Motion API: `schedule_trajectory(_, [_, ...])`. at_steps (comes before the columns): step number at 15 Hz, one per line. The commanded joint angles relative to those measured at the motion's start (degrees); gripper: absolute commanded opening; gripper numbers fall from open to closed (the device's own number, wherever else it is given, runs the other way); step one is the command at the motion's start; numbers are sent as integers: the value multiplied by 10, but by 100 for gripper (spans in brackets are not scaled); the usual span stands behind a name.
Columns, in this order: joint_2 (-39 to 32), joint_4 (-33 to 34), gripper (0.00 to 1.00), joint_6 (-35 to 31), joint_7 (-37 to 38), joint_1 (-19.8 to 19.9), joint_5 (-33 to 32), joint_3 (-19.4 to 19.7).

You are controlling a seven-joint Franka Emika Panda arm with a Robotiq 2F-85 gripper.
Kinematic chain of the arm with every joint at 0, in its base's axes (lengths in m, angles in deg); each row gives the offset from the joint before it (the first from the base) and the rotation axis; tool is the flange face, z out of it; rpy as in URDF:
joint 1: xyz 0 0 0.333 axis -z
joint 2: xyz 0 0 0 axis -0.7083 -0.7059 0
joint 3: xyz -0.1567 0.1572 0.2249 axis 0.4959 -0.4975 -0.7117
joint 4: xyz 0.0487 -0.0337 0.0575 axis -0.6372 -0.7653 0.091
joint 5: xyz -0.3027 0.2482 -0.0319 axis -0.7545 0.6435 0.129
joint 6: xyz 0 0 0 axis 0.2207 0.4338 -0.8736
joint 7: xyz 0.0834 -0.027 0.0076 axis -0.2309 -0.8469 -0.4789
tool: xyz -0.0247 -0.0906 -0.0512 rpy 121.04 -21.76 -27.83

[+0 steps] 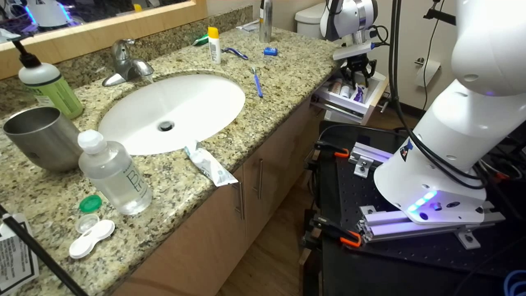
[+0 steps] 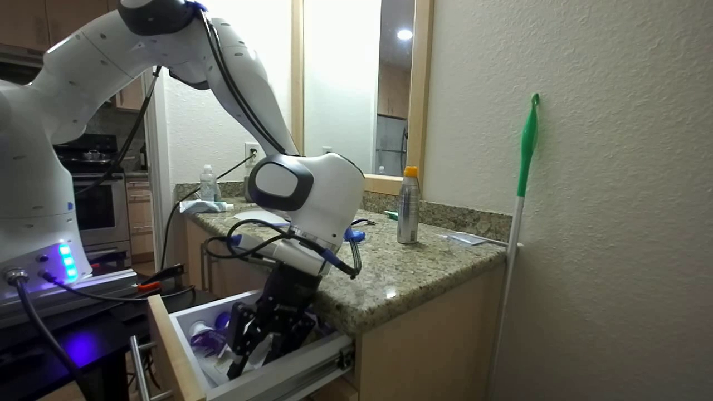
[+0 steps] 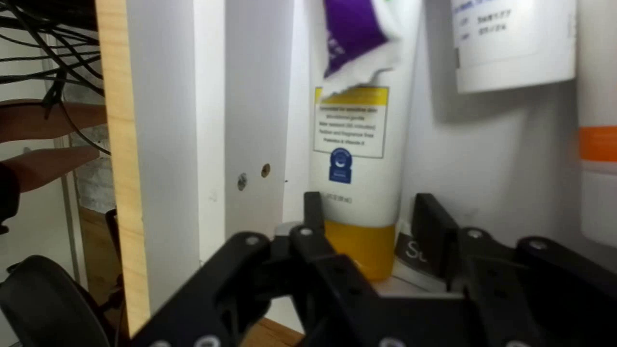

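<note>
White yellow-capped tube (image 3: pixel 359 193) in the drawer (image 2: pixel 295 370); hand (image 3: pixel 371 214) astride its cap end.
Hand partly open, nothing seen gripped: gap on the inner side, the outer finger overlapping the tube's edge in view, contact unclear. Best to shift toward the front wall (image 3: pixel 258 120), centre, close squarely; avoid pinching the purple packet (image 3: pixel 354 38) overlapping the tube. White container (image 3: pixel 513 43) apart, further in.

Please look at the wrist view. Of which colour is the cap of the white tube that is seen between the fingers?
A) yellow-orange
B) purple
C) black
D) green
A, because the cap at the lower end of the white tube shows yellow-orange between the black fingers.
</note>
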Motion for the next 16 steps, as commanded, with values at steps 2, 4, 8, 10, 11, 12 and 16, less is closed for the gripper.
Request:
schedule_trajectory(2, [-11, -8, 14, -17, -10, -4, -1, 11])
schedule_trajectory(4, [-3, -20, 12, -16, -19, -8, -9, 15])
schedule_trajectory(8, [46, -94, 7, -67, -47, -46, -49, 54])
schedule_trajectory(10, [74, -143, 4, -105, -65, -75, -75, 86])
schedule_trajectory(11, [86, -165, 0, -126, -75, -88, -85, 102])
schedule_trajectory(12, [94, -180, 0, -143, -84, -101, -93, 120])
schedule_trajectory(16, [122, -216, 26, -154, -125, -134, -101, 168])
